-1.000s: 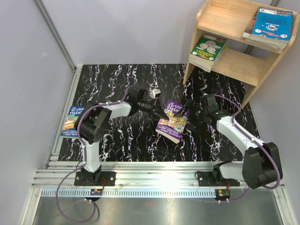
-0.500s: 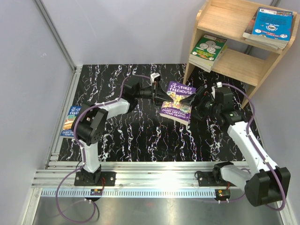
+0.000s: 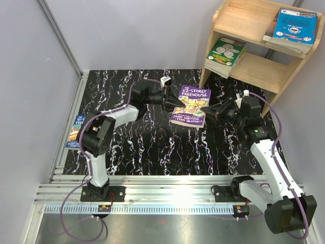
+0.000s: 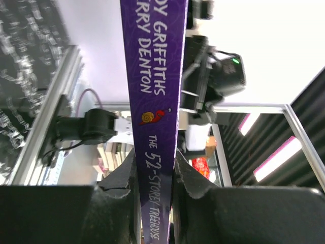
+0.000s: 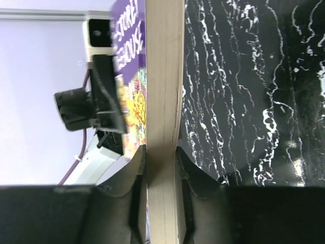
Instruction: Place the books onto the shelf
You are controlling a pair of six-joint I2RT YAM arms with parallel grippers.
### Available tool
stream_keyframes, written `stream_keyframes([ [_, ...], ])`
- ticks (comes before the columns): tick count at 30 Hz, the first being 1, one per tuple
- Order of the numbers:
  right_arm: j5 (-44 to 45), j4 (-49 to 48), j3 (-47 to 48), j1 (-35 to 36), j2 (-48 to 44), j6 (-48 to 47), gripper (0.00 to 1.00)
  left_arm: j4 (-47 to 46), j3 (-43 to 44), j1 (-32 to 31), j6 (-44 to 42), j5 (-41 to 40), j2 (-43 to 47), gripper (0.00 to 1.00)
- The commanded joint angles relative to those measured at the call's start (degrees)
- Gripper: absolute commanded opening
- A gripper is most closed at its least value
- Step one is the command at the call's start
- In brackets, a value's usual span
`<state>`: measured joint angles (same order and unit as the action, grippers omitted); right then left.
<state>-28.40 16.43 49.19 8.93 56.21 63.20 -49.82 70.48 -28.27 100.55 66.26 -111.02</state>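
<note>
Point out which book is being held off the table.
The purple book: left gripper clamps its spine, right gripper its page edge. The green book and blue book lie on the shelf, a fourth book on the table.

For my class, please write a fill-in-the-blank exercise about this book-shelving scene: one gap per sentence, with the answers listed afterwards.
1. The left gripper and the right gripper both grip the 52-Storey Treehouse book, whose cover is ___.
2. The left gripper clamps that book by its ___, where the title runs lengthwise.
3. On the shelf, the green book lies on the ___ tier.
4. The uppermost book on the upper tier has a ___ cover.

Answers: purple; spine; lower; blue.
</note>
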Motion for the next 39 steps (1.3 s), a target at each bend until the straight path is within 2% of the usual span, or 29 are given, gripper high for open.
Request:
stream_keyframes([
  [1, -3.1, -1.2, -0.6, 0.5, -2.1, 2.2, 0.2, 14.2, 5.7, -0.1, -14.2, -2.6, 6.2, 0.0],
  [2, -2.9, -1.2, -0.8, 0.5, -2.6, 2.3, 0.13, 24.0, 6.7, 0.0, -21.4, -3.0, 6.4, 0.0],
  [4, -2.8, -1.4, -0.8, 0.5, -3.0, 2.8, 0.04, 36.9, 9.9, 0.0, -30.3, -5.8, 7.0, 0.0],
  [5, -2.8, -1.4, -0.6, 0.5, -3.5, 3.0, 0.0, 51.6, 14.3, 0.0, -40.2, -7.4, 6.7, 0.0],
  [7, -2.7, -1.9, -0.4, 0.4, -3.8, 3.2, 0.0, 63.7, 18.8, -0.3, -47.8, -12.2, 5.3, 0.0],
  [8, -2.5, -2.4, -0.1, 0.4, -4.1, 3.2, 0.0, 70.8, 21.7, -0.4, -52.3, -13.4, 5.0, 0.05],
  [10, -1.6, -1.9, 1.3, 0.2, -4.1, 1.4, 0.0, 78.7, 23.4, -0.3, -55.9, -17.8, 4.7, 0.15],
  [12, -0.4, 1.7, 5.3, -1.0, -2.9, -2.2, 0.0, 82.8, 24.6, -0.3, -60.1, -20.7, 4.7, 0.38],
  [13, -0.2, 3.3, 7.0, -1.8, -2.1, -3.2, 0.0, 86.2, 24.7, -0.2, -61.2, -24.0, 4.8, 0.43],
  [15, -1.6, 5.3, 10.8, -5.7, 0.3, -5.5, 0.0, 87.8, 23.1, 0.4, -63.2, -26.5, 5.4, 0.48],
  [17, -4.7, 4.1, 13.1, -10.7, 1.9, -5.6, 0.0, 86.7, 20.9, 1.2, -63.4, -26.6, 6.0, 0.49],
  [21, -8.0, 3.1, 18.3, -16.3, 4.9, -6.0, 0.0, 86.3, 16.3, 2.2, -64.3, -27.7, 7.6, 0.49],
  [26, -11.1, -0.6, 24.2, -20.4, 9.0, -4.3, 0.0, 85.9, 13.2, 3.1, -65.1, -27.4, 8.8, 0.49],
  [33, -11.9, -7.6, 26.7, -24.4, 13.0, 1.0, 0.0, 85.2, 9.8, 3.6, -65.9, -26.9, 10.1, 0.49],
  [39, -9.7, -25.5, 19.7, -26.3, 15.5, 12.0, 0.0, 83.8, 8.2, 3.6, -65.7, -26.1, 10.2, 0.47],
])
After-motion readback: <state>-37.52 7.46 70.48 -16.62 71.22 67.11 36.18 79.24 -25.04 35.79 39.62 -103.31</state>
